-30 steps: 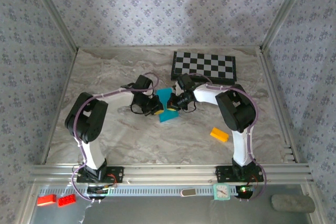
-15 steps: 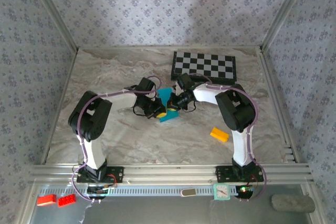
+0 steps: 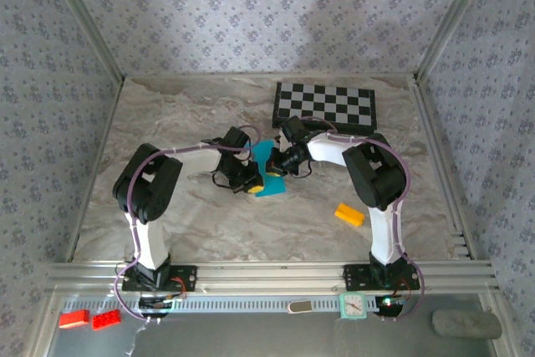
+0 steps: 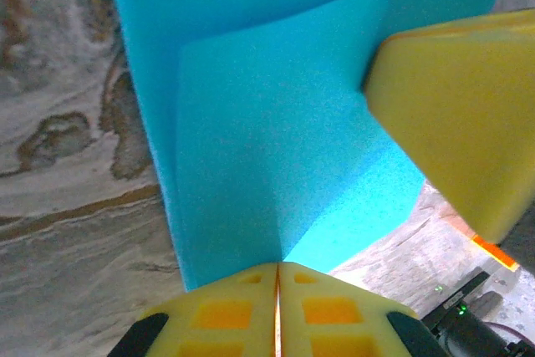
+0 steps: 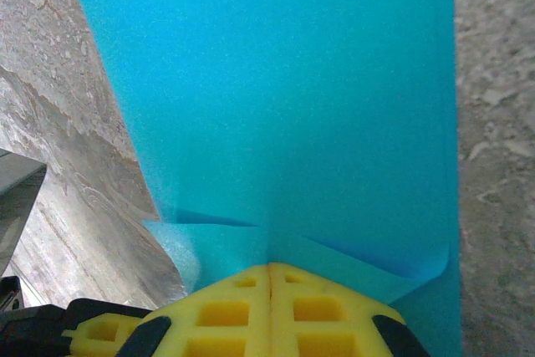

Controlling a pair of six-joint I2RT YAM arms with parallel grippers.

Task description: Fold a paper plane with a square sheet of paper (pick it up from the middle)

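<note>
Cyan-blue and already folded narrower, the sheet of paper (image 3: 272,191) lies near the middle of the marble counter (image 3: 192,223), just in front of the chessboard (image 3: 324,104) and a little to its left. Both arms bend inward and meet over it. The left tool (image 3: 253,183) comes at the paper from the left, and the right tool (image 3: 278,168) from the right, so the two stand just beside each other with the paper between and beneath them.

In the left wrist view the left tool (image 4: 277,272) has its yellow fingers pressed together with no gap. A corner of the sheet (image 4: 276,123) runs straight into their seam, so it has the paper pinched. A diagonal fold edge crosses the sheet, and one of the right tool's yellow fingers (image 4: 456,114) sits against its right side.

In the right wrist view the right tool (image 5: 269,273) is likewise fully closed, and a faint centre crease in the paper (image 5: 276,106) leads down into the seam. A small curl of paper lifts beside the fingers at lower right.

A yellow-orange block (image 3: 349,214) lies apart on the counter, nearer the right arm's base.
</note>
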